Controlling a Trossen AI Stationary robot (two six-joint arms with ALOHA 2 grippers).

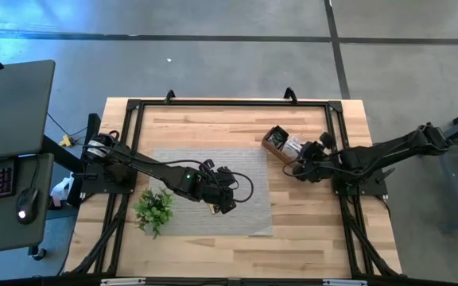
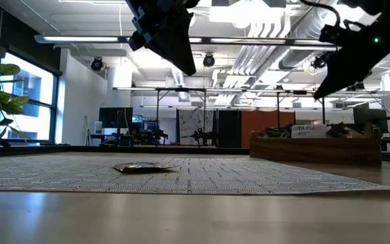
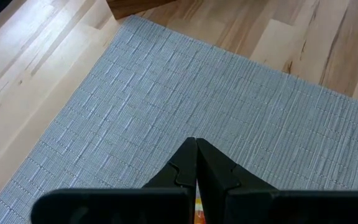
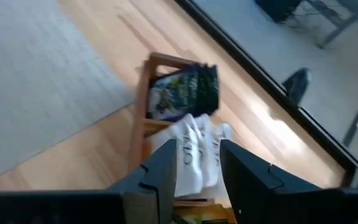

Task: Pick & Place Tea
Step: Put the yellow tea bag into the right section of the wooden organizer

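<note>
over the box: your right gripper [image 4: 196, 167] hovers, jaws parted, empty.
tea: packets [image 4: 194, 152] in wooden box [image 1: 277, 140]; one [image 2: 141, 167] on mat [image 1: 213, 191].
left gripper [image 3: 196, 163]: closed over mat.
step: reaching to pick.
next: lower, close on one packet.

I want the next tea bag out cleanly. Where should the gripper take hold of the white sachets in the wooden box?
Probably by the upper edge, from straight above: the white sachets stand on edge in the wooden box, whose walls block the sides. The right gripper hangs open right over them; the left gripper waits shut over the mat.
</note>
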